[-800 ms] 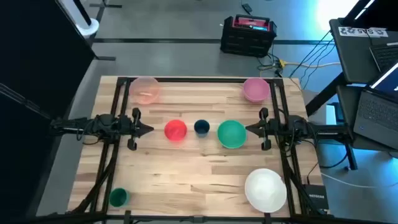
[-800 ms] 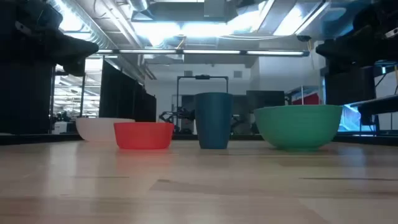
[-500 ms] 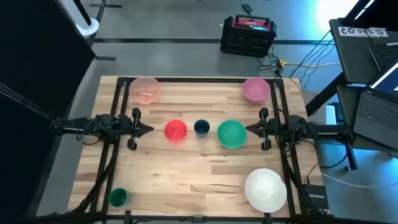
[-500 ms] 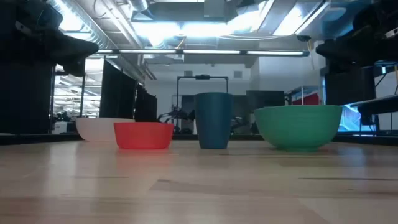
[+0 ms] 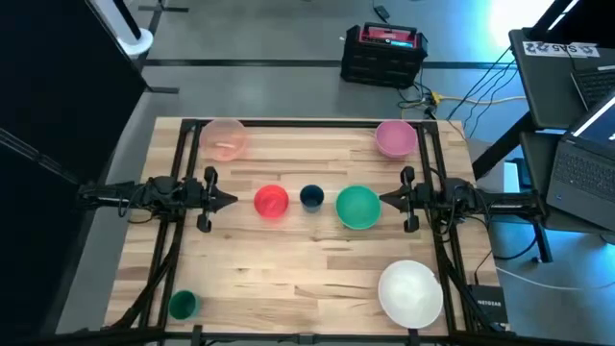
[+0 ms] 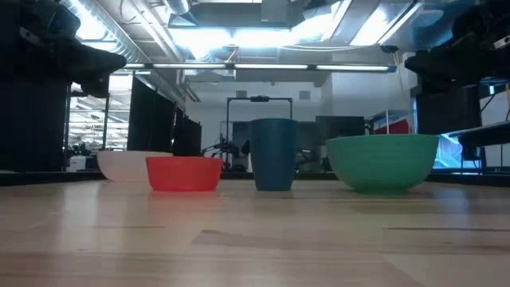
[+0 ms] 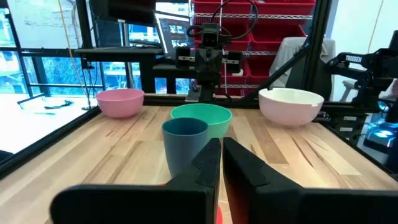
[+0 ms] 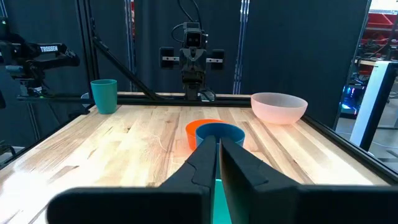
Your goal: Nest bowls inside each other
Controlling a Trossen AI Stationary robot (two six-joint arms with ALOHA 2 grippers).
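Five bowls and two cups stand upright on the wooden table [image 5: 307, 259], apart from one another. In a row across the middle are the red bowl [image 5: 272, 202], the small dark blue cup [image 5: 311, 197] and the green bowl [image 5: 357, 208]. The translucent peach-pink bowl [image 5: 225, 140] is far left, the pink bowl [image 5: 395, 138] far right, the large white bowl [image 5: 410, 292] near right, and the small green cup [image 5: 183, 305] near left. My left gripper [image 5: 233, 200] is shut, level, just left of the red bowl. My right gripper [image 5: 382, 200] is shut, level, just right of the green bowl.
Black frame rails [image 5: 183, 163] run along both sides of the table under the arms. A black and red case [image 5: 384, 53] sits on the floor beyond the far edge; laptops [image 5: 581, 163] stand to the right. Bare wood lies between the middle row and the near edge.
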